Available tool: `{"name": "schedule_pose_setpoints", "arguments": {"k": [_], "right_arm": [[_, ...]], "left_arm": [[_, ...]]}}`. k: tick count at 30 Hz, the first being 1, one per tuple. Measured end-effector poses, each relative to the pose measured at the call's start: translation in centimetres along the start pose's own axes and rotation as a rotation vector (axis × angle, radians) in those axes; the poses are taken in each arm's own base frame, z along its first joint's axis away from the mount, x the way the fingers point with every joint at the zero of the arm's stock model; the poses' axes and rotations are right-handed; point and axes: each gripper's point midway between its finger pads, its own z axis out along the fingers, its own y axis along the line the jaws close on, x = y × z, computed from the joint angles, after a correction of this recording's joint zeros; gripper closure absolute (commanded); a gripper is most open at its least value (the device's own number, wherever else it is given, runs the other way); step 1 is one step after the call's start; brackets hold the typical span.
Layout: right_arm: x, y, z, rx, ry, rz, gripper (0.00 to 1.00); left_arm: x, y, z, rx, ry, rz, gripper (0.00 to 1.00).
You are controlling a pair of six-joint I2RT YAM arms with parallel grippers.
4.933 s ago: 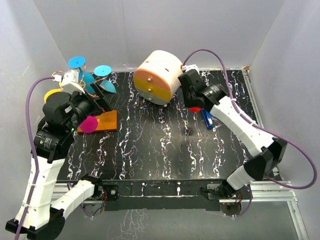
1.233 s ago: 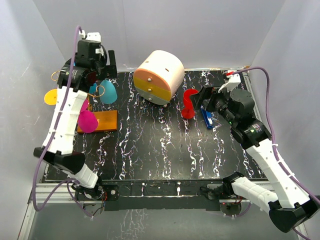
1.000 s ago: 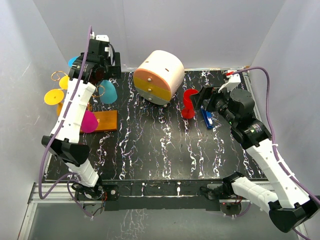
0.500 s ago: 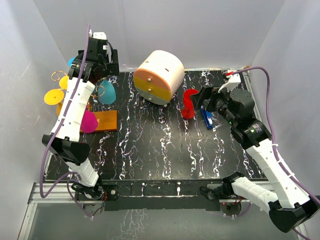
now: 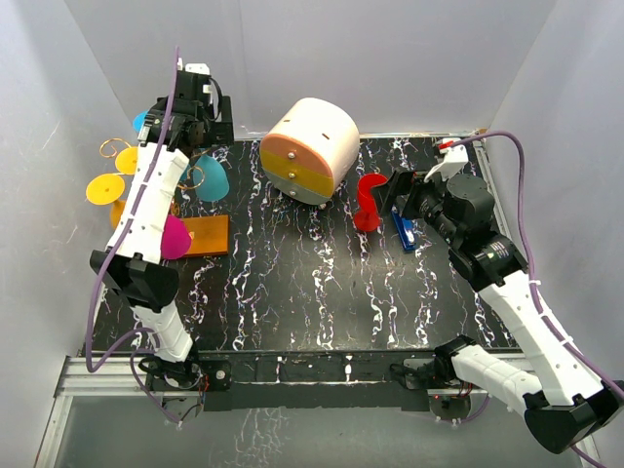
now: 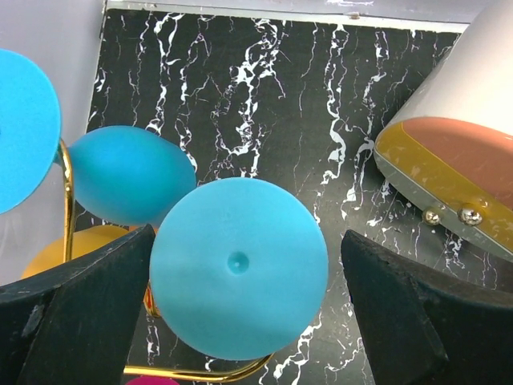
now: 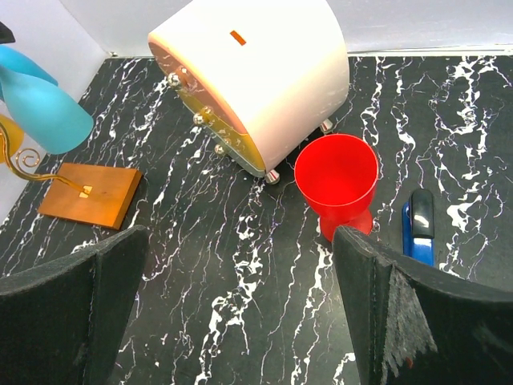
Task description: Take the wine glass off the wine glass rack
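Left end effector hung wide open, empty, over the rack at the surface's 10 o'clock corner. The cyan glass sat dead centre between its fingers, foot disc facing it, stem running straight away. Right end effector, also open and empty, was well apart at 2 o'clock, so this looked like the left arm's job.

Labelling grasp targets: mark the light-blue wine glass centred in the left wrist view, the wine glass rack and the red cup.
light-blue wine glass [image 6: 239, 278], left wrist view, middle of its foot.
wine glass rack [image 7: 104, 200], right wrist view, orange base.
red cup [image 7: 337, 172], right wrist view, inside its mouth.
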Motion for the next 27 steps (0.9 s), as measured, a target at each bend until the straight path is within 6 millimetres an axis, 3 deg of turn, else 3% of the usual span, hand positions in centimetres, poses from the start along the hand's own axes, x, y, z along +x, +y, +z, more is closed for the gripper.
{"name": "schedule_pose_setpoints", "arguments": {"k": [8, 27], "right_arm": [[-0.03, -0.05, 0.01, 0.003, -0.001, 0.000, 0.02], [-0.04, -0.11, 0.02, 0.006, -0.003, 0.000, 0.01]], "left_arm": [[0.05, -0.11, 0.22, 0.011, 0.005, -0.002, 0.04], [-0.63, 0.18, -0.20, 0.016, -0.010, -0.005, 0.39]]}}
